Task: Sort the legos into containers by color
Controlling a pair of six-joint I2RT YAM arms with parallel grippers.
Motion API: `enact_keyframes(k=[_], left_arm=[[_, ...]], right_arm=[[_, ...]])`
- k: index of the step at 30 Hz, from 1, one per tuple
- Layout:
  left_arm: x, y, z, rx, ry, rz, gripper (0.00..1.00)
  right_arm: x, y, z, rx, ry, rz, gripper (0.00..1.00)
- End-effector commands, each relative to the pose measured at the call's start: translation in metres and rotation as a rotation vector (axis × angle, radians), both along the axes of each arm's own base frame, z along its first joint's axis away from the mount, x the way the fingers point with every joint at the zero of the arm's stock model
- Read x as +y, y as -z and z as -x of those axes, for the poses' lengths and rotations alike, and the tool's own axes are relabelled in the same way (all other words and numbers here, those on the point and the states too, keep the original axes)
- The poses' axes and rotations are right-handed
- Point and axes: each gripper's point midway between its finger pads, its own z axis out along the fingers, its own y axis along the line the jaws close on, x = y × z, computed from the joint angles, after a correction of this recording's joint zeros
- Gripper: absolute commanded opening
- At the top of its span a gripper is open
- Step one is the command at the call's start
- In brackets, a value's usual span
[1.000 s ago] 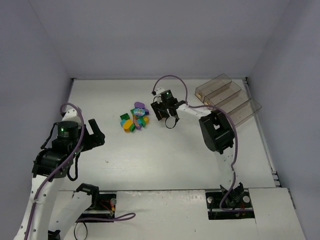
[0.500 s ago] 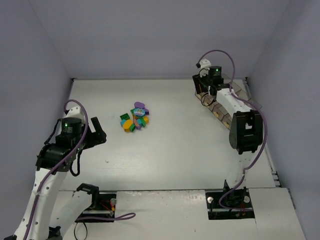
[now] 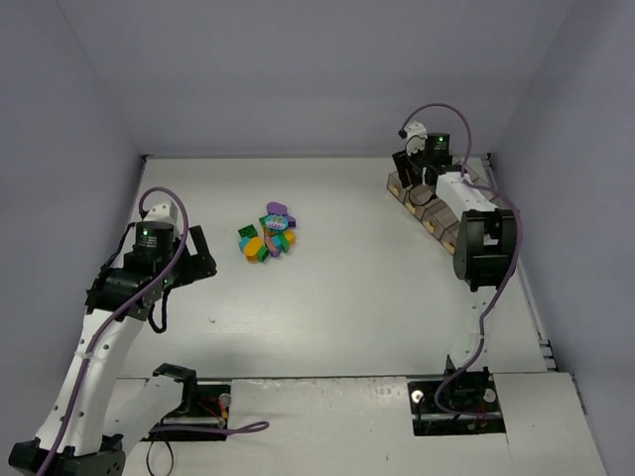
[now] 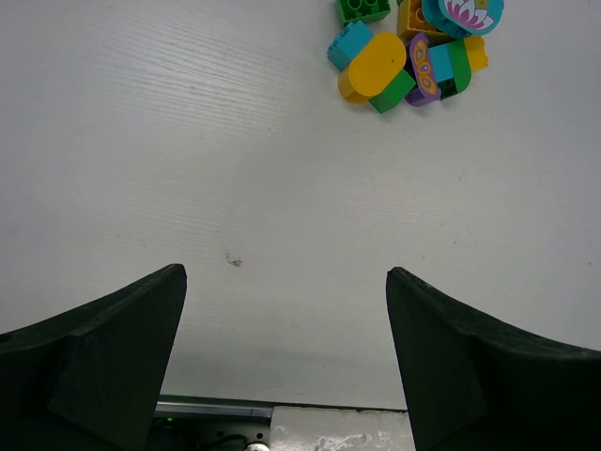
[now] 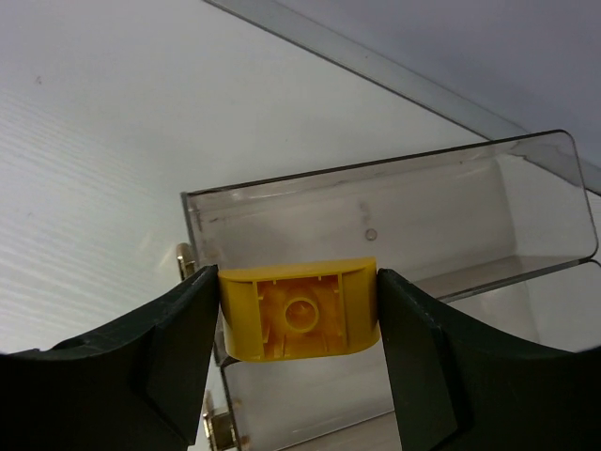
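The legos [image 3: 268, 236] lie in one small pile of orange, yellow, green, purple and teal bricks at mid-table; the pile also shows at the top of the left wrist view [image 4: 413, 47]. My right gripper [image 5: 300, 315] is shut on a yellow brick [image 5: 300, 310], underside up, held above the end of a clear smoky bin [image 5: 394, 216]. In the top view my right gripper [image 3: 407, 171] hangs over the far left end of the containers [image 3: 434, 220]; the brick is hidden there. My left gripper [image 3: 201, 260] is open and empty, left of the pile, its fingers [image 4: 103, 348] wide apart.
The right arm's links [image 3: 483, 243] lie over much of the tray. Walls close the table at the back and both sides. The tray stands at the back right, near the right wall.
My right gripper has carried the yellow brick from beside the pile to above the tray's far bin. My left arm has shifted a little right, toward the pile.
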Motion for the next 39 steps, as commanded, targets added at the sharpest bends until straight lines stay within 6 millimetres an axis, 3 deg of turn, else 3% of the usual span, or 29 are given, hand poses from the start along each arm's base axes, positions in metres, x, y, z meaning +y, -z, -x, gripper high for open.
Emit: enact_keyframes(k=[1,3,6,7,12,15,20,23,24,26,27,29,30,31,33,34,36,37,39], left_arm=[[-0.005,-0.011,-0.015,-0.056,-0.002,0.024,0.81],[-0.006,-0.010,-0.017,-0.053,0.001,0.027,0.81],[-0.007,-0.010,-0.018,-0.050,0.002,0.031,0.81],[-0.007,-0.010,-0.019,-0.050,0.001,0.032,0.81],[-0.008,-0.009,-0.021,-0.047,0.000,0.032,0.81],[-0.009,-0.009,-0.021,-0.047,0.003,0.035,0.81],[-0.009,-0.012,-0.021,-0.056,0.005,0.040,0.81],[-0.011,-0.015,-0.021,-0.064,0.009,0.047,0.81],[-0.011,-0.016,-0.021,-0.067,0.012,0.046,0.81],[-0.010,-0.019,-0.021,-0.077,0.011,0.047,0.81],[-0.010,-0.020,-0.022,-0.080,0.011,0.046,0.81],[-0.009,-0.022,-0.022,-0.088,0.007,0.043,0.81],[-0.009,-0.023,-0.022,-0.091,0.007,0.044,0.81],[-0.009,-0.023,-0.022,-0.093,0.007,0.044,0.81],[-0.009,-0.024,-0.022,-0.094,0.008,0.046,0.81],[-0.010,-0.023,-0.021,-0.094,0.010,0.048,0.81],[-0.009,-0.021,-0.020,-0.091,0.017,0.041,0.81],[-0.009,-0.020,-0.019,-0.093,0.020,0.038,0.81],[-0.008,-0.015,-0.020,-0.090,0.023,0.023,0.81]], right_arm=[[-0.006,-0.053,-0.026,-0.149,-0.010,0.010,0.18],[-0.007,-0.053,-0.030,-0.152,-0.008,0.008,0.21],[-0.010,-0.047,-0.034,-0.146,-0.001,0.008,0.35],[-0.011,-0.042,-0.034,-0.138,0.002,0.010,0.45],[-0.016,-0.031,-0.034,-0.117,0.026,0.001,0.65],[-0.018,-0.032,-0.034,-0.118,0.035,0.001,0.72],[-0.013,-0.053,-0.030,-0.145,0.029,-0.021,0.80],[-0.006,-0.076,-0.024,-0.173,0.025,-0.048,0.84],[-0.002,-0.096,-0.019,-0.200,0.025,-0.066,0.84],[0.013,-0.103,-0.008,-0.196,0.010,-0.096,0.84],[0.030,-0.123,0.001,-0.221,-0.003,-0.123,0.84],[0.051,-0.120,0.019,-0.198,-0.009,-0.140,0.83],[0.081,-0.135,0.034,-0.214,-0.048,-0.157,0.81],[0.096,-0.120,0.048,-0.172,-0.055,-0.167,0.79],[0.122,-0.123,0.070,-0.163,-0.063,-0.184,0.75],[0.153,-0.106,0.091,-0.110,-0.109,-0.213,0.72],[0.187,-0.100,0.113,-0.071,-0.166,-0.258,0.66],[0.216,-0.092,0.133,-0.032,-0.210,-0.288,0.64],[0.243,-0.076,0.154,0.022,-0.246,-0.313,0.62]])
